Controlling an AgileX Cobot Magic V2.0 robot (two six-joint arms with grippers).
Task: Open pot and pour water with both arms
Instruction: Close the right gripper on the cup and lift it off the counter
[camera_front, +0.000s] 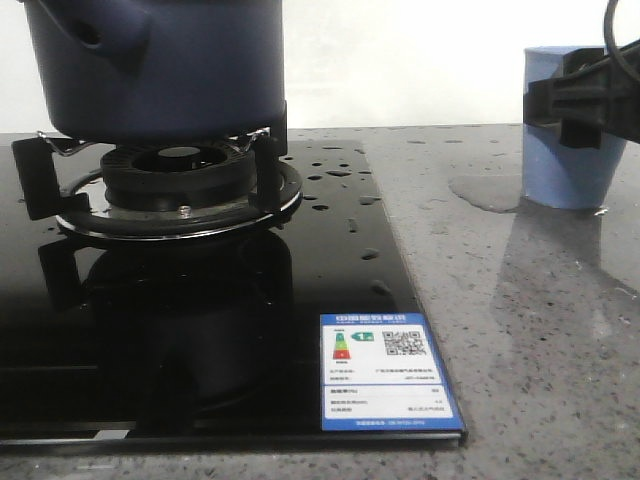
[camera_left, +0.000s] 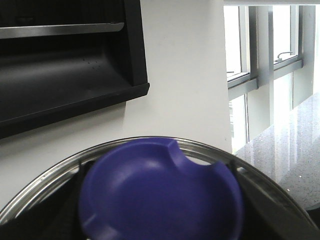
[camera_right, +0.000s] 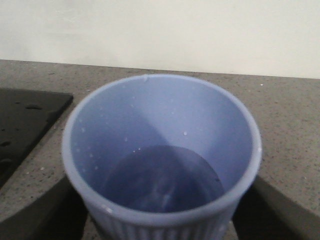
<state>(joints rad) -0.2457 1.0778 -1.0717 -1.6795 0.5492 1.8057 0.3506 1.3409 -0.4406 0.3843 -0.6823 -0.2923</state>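
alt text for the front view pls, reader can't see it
A dark blue pot sits on a gas burner of a black glass stove dotted with water drops. To the right, on the grey stone counter, a black gripper is at a light blue cup beside a small puddle.

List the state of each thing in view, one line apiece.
pot: upright on the burner.
lid: lifted, seen close in the left wrist view.
cup: upright, holding some water.
water: puddle beside the cup, drops on the stove glass.
right gripper: at the cup.
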